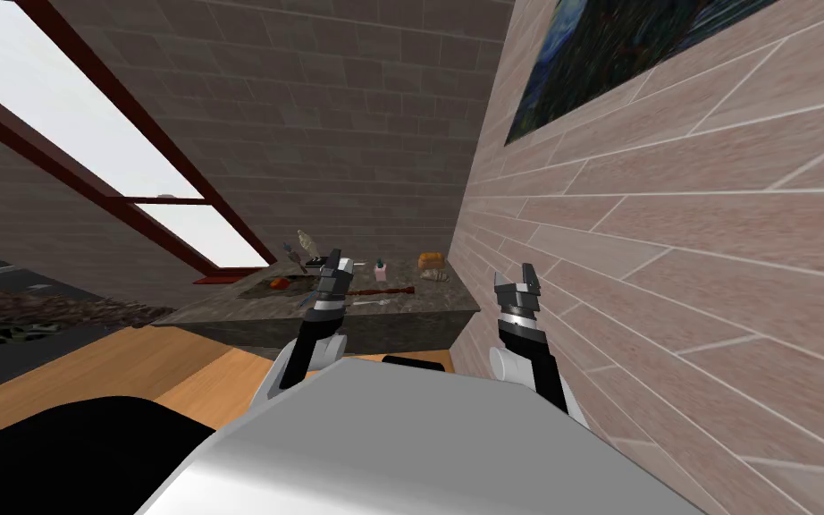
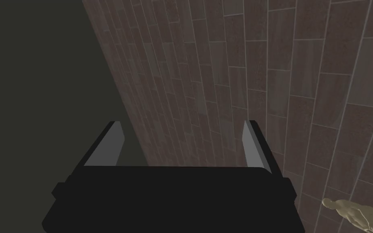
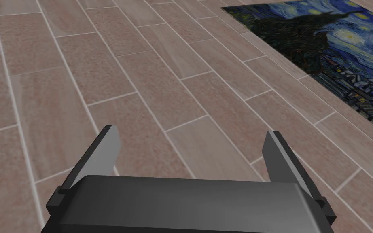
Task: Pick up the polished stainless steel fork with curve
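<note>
As fingers [image 2: 109, 146] gape, clutter [image 1: 392, 291] crowds the counter [image 1: 441, 295].

Items on desk [image 1: 441, 299] too small to identify, incl. pale sliver [image 1: 371, 304] near front edge. Left hand [image 1: 339, 259] hides desk's middle. Tan figurine [image 2: 357, 216] cut off by frame corner.

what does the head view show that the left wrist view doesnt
Head view's own: the dark counter carrying a pale slim utensil, likely the fork, and a long red stick, plus the right pincer beside the tiled wall. Left wrist view's own: the left pincer close up, its fingers apart, open. Both: the left pincer, the dark brick wall and a beige figurine.
</note>
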Tool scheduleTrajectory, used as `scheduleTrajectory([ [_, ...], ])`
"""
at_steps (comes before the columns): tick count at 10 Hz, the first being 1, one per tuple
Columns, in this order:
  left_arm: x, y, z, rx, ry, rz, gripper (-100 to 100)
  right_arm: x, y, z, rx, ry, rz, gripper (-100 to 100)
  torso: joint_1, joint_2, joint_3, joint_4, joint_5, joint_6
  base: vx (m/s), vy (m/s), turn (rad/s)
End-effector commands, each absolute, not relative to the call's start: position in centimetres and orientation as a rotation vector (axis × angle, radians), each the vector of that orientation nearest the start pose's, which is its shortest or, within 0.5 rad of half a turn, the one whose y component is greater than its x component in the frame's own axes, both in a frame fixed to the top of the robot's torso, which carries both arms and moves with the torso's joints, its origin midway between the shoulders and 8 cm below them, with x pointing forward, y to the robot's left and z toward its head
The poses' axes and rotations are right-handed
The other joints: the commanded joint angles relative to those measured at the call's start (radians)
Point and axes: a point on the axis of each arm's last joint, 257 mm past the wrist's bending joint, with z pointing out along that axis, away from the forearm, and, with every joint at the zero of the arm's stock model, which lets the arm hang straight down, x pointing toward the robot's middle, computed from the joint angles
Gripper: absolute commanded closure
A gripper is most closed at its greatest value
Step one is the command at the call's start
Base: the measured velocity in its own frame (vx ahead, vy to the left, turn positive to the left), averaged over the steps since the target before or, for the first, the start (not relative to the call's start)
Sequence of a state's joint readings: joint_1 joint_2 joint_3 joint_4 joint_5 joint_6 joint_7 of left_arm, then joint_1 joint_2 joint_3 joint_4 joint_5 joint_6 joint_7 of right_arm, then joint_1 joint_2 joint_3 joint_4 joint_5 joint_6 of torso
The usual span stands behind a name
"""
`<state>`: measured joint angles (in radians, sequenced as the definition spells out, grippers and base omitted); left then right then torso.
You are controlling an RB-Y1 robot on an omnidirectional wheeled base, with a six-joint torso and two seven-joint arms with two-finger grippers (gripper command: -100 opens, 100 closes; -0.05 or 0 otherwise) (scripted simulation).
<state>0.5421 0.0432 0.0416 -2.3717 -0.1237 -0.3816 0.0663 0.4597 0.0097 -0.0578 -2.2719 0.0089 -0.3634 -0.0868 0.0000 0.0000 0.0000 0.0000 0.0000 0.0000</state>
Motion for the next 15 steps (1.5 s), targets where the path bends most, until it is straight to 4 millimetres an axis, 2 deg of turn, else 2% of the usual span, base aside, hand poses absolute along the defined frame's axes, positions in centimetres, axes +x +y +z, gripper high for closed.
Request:
scheduleTrajectory([
  [1, 34.4, 28.5, 2.5, -0.64, 0.764, -1.214, -100, 36.7, -30.1, 0.8, 0.78, 0.647, 1.305, 0, 0.0, 0.0, 0.0, 0.0, 0.0, 0.0, -0.02, -0.001, -0.184],
  [4, 34.5, 30.2, 1.7, -0.704, 0.791, -1.229, -100, 36.7, -30.0, 0.8, 0.78, 0.647, 1.305, 0, 0.0, 0.003, 0.002, 0.001, 0.0, 0.0, -0.041, 0.004, -0.207],
  [7, 34.6, 32.9, 0.4, -0.825, 0.802, -1.245, -100, 36.7, -30.0, 0.8, 0.78, 0.647, 1.305, 0, 0.0, 0.004, 0.002, 0.001, 0.0, 0.0, -0.051, 0.001, -0.297],
  [8, 34.6, 32.9, 0.4, -0.827, 0.803, -1.244, -100, 36.7, -30.0, 0.8, 0.78, 0.647, 1.305, 0, 0.0, 0.004, 0.002, 0.001, 0.0, 0.001, -0.036, 0.003, -0.082],
  [10, 34.4, 35.1, -0.7, -0.932, 0.798, -1.255, -100, 36.7, -30.0, 0.8, 0.78, 0.647, 1.305, 0, 0.0, 0.002, 0.001, 0.001, 0.0, 0.0, -0.036, -0.004, -0.286],
  [11, 34.5, 35.1, -0.9, -0.938, 0.801, -1.252, -100, 36.7, -30.0, 0.8, 0.78, 0.647, 1.305, 0, 0.001, 0.003, 0.002, 0.001, 0.0, 0.0, -0.035, 0.007, -0.123],
  [13, 34.0, 37.4, -2.1, -1.05, 0.782, -1.265, -100, 36.7, -30.0, 0.8, 0.78, 0.647, 1.305, 0, 0.001, 0.002, 0.001, 0.001, 0.0, 0.0, -0.039, 0.0, -0.333],
  [14, 34.1, 37.5, -2.6, -1.069, 0.79, -1.255, -100, 36.7, -30.0, 0.8, 0.78, 0.647, 1.305, 0, 0.001, 0.003, 0.002, 0.001, 0.0, 0.0, -0.039, 0.003, -0.127],
  [15, 33.7, 38.7, -3.2, -1.128, 0.776, -1.26, -100, 36.7, -30.1, 0.8, 0.78, 0.647, 1.305, 0, 0.001, 0.003, 0.002, 0.001, 0.0, -0.001, -0.029, -0.009, -0.277],
])
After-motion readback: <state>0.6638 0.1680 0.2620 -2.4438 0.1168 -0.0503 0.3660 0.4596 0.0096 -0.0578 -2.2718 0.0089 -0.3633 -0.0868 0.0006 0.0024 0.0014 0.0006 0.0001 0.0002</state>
